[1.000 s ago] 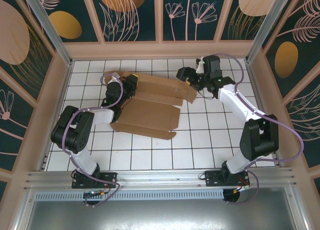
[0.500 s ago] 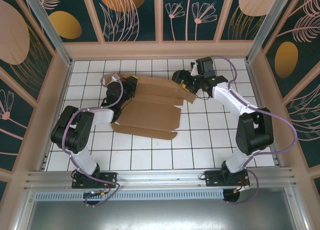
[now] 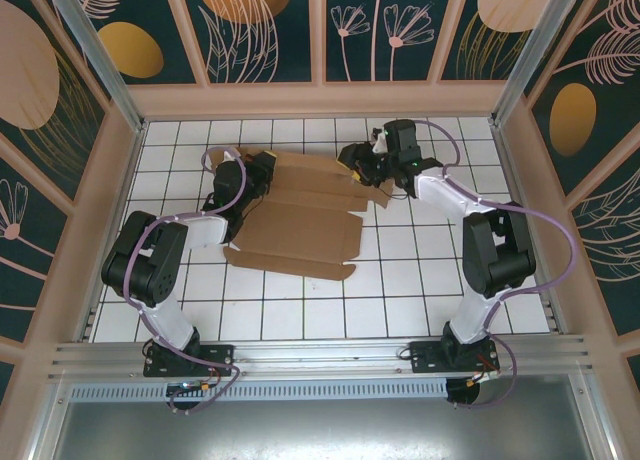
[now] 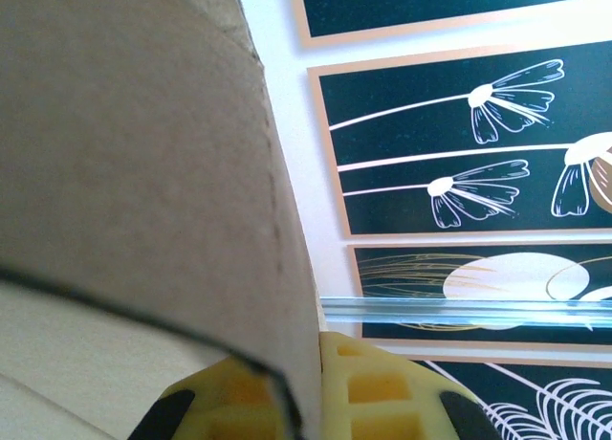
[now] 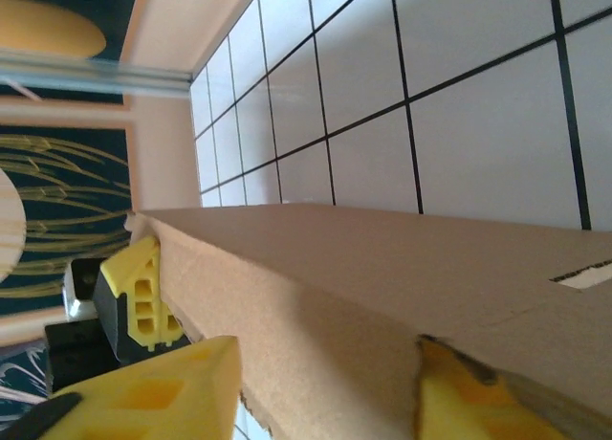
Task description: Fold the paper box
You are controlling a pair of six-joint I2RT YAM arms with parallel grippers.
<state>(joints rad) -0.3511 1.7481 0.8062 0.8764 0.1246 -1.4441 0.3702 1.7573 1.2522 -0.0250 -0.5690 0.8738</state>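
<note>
Starting at the left gripper point(image 3: 262, 165), I see its yellow fingers point(image 4: 373, 397) pinched tight on the far-left edge of the paper box point(image 3: 300, 225), with the cardboard curving up between them in the left wrist view. The right gripper point(image 3: 352, 163) sits at the sheet's far-right corner. In its wrist view one yellow finger point(image 5: 163, 392) stands on each side of a raised brown panel, but I cannot tell whether the jaws have actually bitten or merely straddle it.

The box lies left of centre on the white tiled table point(image 3: 420, 280), between the two grippers. Its near panels rest flat with a long flap toward me, and its far strip is lifted at both ends.

My worry is the two arms working against each other. If the right one pulls or twists before it has a firm hold, the panel could slide out and drop flat. If it does hold, opposing pulls could buckle the corrugated sheet away from its score lines or tear at a slot. The left pinch is close to the edge, so a hard tug could strip it free.
</note>
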